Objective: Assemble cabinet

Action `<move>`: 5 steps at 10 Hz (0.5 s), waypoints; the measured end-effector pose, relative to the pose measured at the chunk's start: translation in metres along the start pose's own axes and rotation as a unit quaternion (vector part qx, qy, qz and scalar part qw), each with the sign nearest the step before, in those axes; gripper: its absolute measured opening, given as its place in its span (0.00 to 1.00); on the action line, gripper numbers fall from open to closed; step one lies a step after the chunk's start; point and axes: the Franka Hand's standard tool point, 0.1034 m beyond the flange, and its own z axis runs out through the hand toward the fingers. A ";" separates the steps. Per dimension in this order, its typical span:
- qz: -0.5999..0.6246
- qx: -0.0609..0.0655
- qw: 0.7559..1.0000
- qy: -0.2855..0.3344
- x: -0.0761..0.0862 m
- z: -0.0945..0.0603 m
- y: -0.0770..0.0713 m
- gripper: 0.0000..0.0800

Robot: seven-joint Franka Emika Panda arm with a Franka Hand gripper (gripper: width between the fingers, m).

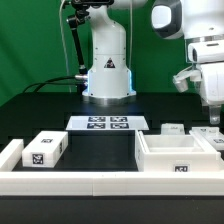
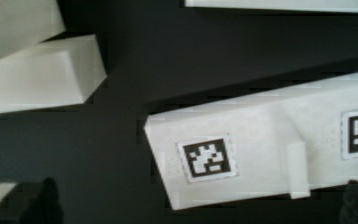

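- The body [image 1: 180, 156], an open-topped white box, sits at the lower right of the exterior view's frame. The gripper [image 1: 214, 116] hangs above its far right corner, apart from it.
- A drawer block [image 1: 44, 150] lies at the lower left, well apart from the gripper.
- The arm [image 1: 203, 62] comes down from the upper right, with the wrist pointing at the table.
- The wrist view looks down on a tagged part [image 2: 274, 140]. The gripper is released.
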 end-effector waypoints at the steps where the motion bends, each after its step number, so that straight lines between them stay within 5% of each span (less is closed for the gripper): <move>1: -0.032 0.004 0.999 0.001 -0.004 0.006 -0.002 1.00; 5: -0.057 0.017 0.998 0.016 0.012 0.031 -0.035 1.00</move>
